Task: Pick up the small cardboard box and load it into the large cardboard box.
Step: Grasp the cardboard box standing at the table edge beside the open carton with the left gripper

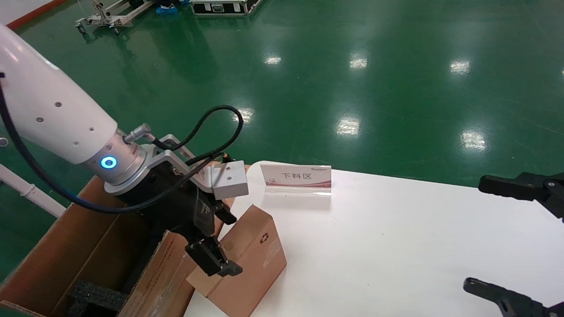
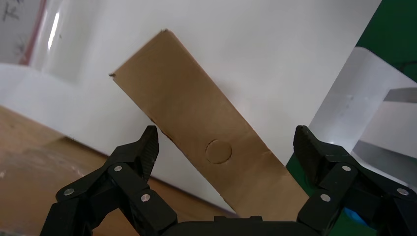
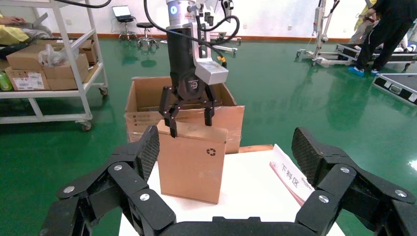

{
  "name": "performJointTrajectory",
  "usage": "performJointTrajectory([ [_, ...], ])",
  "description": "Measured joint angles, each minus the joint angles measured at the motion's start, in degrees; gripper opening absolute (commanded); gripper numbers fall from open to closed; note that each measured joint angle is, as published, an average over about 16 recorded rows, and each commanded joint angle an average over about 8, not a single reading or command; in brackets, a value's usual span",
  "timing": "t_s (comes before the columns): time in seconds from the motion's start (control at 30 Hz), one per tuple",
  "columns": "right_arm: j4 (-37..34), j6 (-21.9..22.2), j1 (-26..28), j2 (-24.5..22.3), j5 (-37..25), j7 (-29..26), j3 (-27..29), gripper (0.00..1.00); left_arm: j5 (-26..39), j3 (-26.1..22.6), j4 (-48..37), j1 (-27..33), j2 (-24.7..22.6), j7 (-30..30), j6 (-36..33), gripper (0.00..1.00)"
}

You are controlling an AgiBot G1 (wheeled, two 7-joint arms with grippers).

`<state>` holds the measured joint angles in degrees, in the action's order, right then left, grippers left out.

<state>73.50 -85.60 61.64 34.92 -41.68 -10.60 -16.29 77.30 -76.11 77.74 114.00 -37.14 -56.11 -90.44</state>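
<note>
The small cardboard box (image 1: pixel 253 259), plain brown with a recycling symbol, stands on the white table (image 1: pixel 396 246) at its left edge. My left gripper (image 1: pixel 220 240) is open and straddles the box's top, one finger on each side, not touching. The left wrist view shows the box's narrow top (image 2: pixel 206 132) between the spread fingers (image 2: pixel 150 145). The right wrist view shows the box (image 3: pixel 192 162) upright under the left gripper (image 3: pixel 189 115). The large cardboard box (image 1: pixel 88 246) stands open beside the table on the left, with black foam (image 1: pixel 99 295) inside. My right gripper (image 1: pixel 491 237) is open and empty at the table's right.
A clear sign stand with Chinese characters (image 1: pixel 296 178) stands at the table's back edge, just behind the small box. Green floor lies all around. A shelf cart with cartons (image 3: pixel 49 64) and people stand farther off. A black case (image 1: pixel 220 6) lies on the floor far away.
</note>
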Motion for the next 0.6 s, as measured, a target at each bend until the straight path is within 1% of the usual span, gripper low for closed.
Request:
performJointTrajectory([
  [0.3, 0.0, 0.0, 0.0, 0.0, 0.0, 0.0, 0.0, 1.0, -1.1, -9.1, 0.0, 4.4, -1.8, -3.6, 0.6, 1.0],
  [0.6, 0.0, 0.0, 0.0, 0.0, 0.0, 0.0, -0.1, 1.0, -1.9, -15.2, 0.0, 6.5, -3.0, -5.3, 1.4, 1.0],
])
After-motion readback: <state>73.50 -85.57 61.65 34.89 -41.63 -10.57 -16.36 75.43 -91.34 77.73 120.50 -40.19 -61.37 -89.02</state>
